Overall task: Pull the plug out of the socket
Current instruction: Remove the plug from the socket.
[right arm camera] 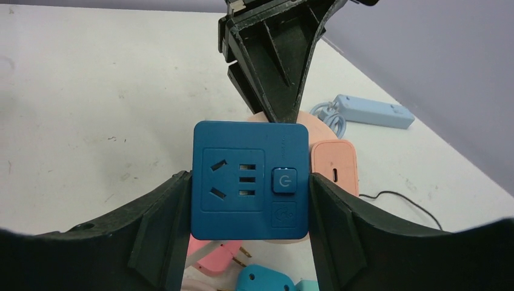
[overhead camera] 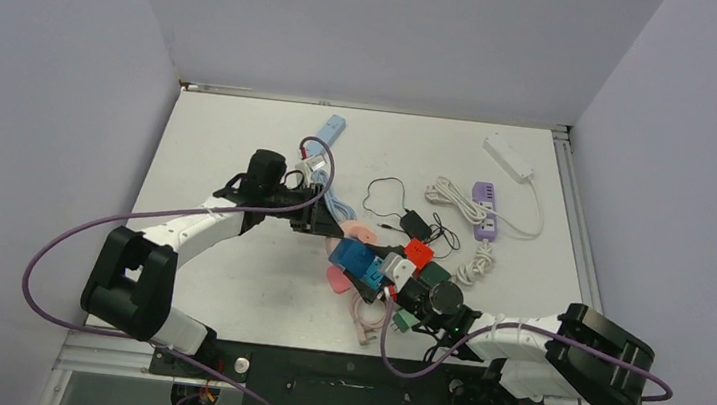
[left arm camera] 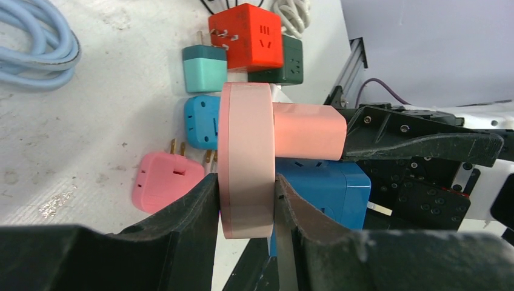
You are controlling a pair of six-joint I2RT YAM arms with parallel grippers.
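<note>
**A:** Quick status, who's holding what?

**B:** L gripper [left arm camera: 245, 185] is clamped across the rim of the flat round pink plastic plug [left arm camera: 245, 133], one finger each side. R gripper [right arm camera: 250, 203] is closed on the glossy blue plastic cube socket [right arm camera: 239, 176], gripping two opposite faces. The socket looks lifted off the white table [left arm camera: 91, 121]. The plug sits against the cube's far side, between the two arms, approx mid-table.

**A:** Biggest risk from here?

**B:** Slip, imo. The rim is smooth and curved, so the fingers only catch a narrow strip. If the prongs sit tight, the L fingers may slide off and the plug stays in.

**A:** And the cube side?

**B:** Its faces are slick too. If the pull isn't straight along the prongs, the cube could twist in the R grip or pop out. It'd land on the clutter below, i.e. the pink flat adapter w/ brass prongs [left arm camera: 162, 182] and the small teal adapter [left arm camera: 205, 68].

**A:** Anything else?

**B:** A pink rectangular block [left arm camera: 306, 130] juts from the disc towards the R arm. Can't tell if it's one piece w/ the plug, and it might snag a finger. The plug-socket joint is hidden, so no idea how deep it's seated.
</note>
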